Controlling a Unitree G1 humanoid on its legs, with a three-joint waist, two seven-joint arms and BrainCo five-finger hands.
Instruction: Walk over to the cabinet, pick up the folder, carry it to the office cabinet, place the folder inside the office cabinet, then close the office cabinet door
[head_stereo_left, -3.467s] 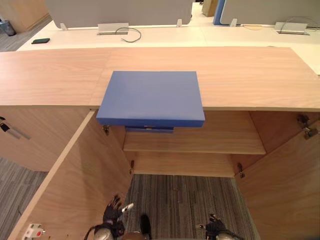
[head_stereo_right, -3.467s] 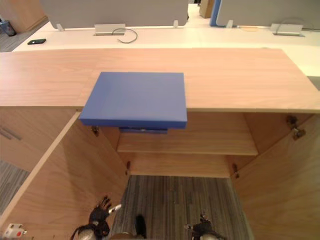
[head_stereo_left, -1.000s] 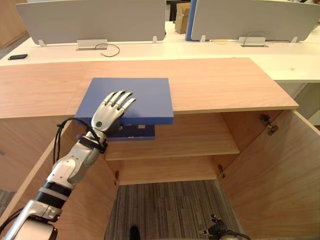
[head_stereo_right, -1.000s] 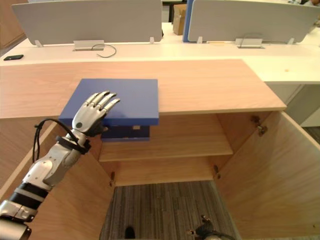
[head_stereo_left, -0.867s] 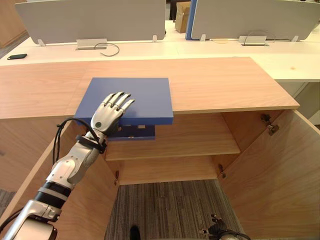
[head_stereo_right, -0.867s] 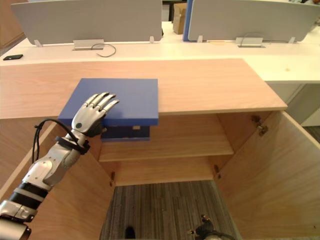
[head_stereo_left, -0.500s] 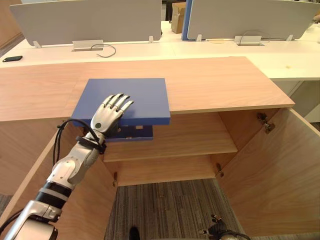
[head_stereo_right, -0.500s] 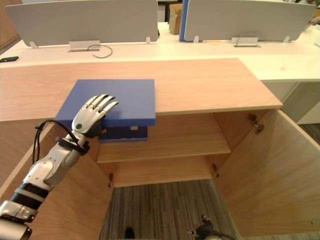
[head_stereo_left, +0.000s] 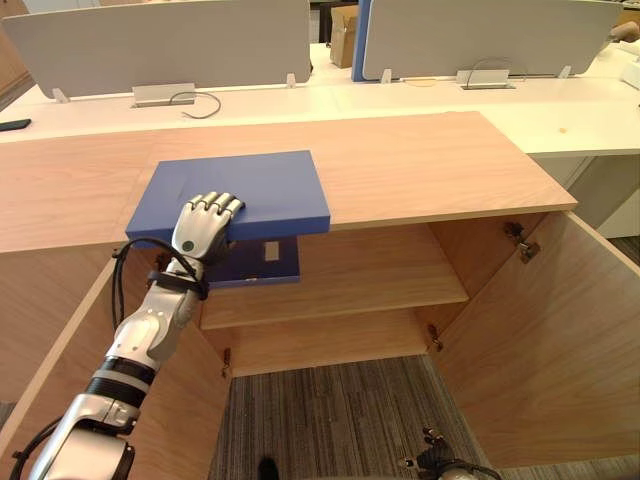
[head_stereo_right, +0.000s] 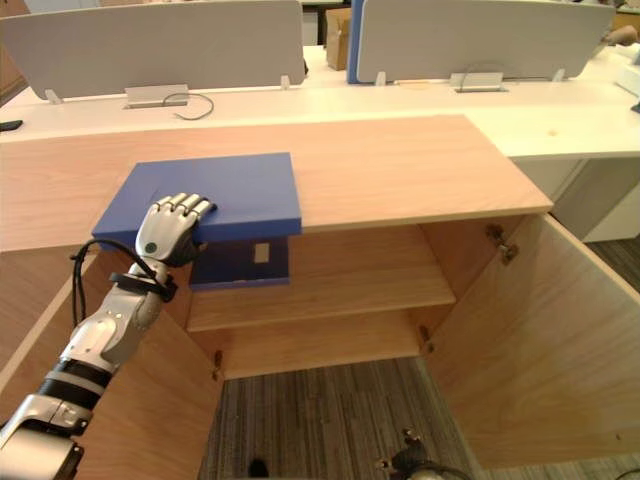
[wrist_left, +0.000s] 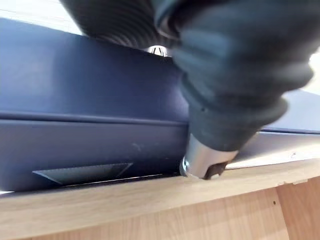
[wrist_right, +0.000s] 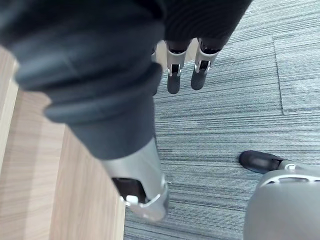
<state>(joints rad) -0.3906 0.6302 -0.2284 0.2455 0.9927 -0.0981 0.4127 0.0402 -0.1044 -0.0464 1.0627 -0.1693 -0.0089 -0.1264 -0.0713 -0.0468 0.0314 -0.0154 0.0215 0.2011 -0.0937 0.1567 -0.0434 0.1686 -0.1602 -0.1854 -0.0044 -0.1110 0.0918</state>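
Fingers (head_stereo_left: 213, 206) now round folder (head_stereo_left: 262, 180) edge

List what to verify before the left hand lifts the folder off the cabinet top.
1. Left hand grips the folder: ok; fingers curled over its top near the front left corner, thumb at its lower edge.
2. Folder can be gripped from below: ok; its front edge overhangs the cabinet top.
3. Nothing loose under the folder: cannot tell; another blue folder lies on the shelf below the overhang.
4. Doors open: ok; left door and right door stand wide.
5. Shelf ready: ok; its wood surface shows beside the other folder.
6. Right hand out of the way: ok; hangs open over the carpet.
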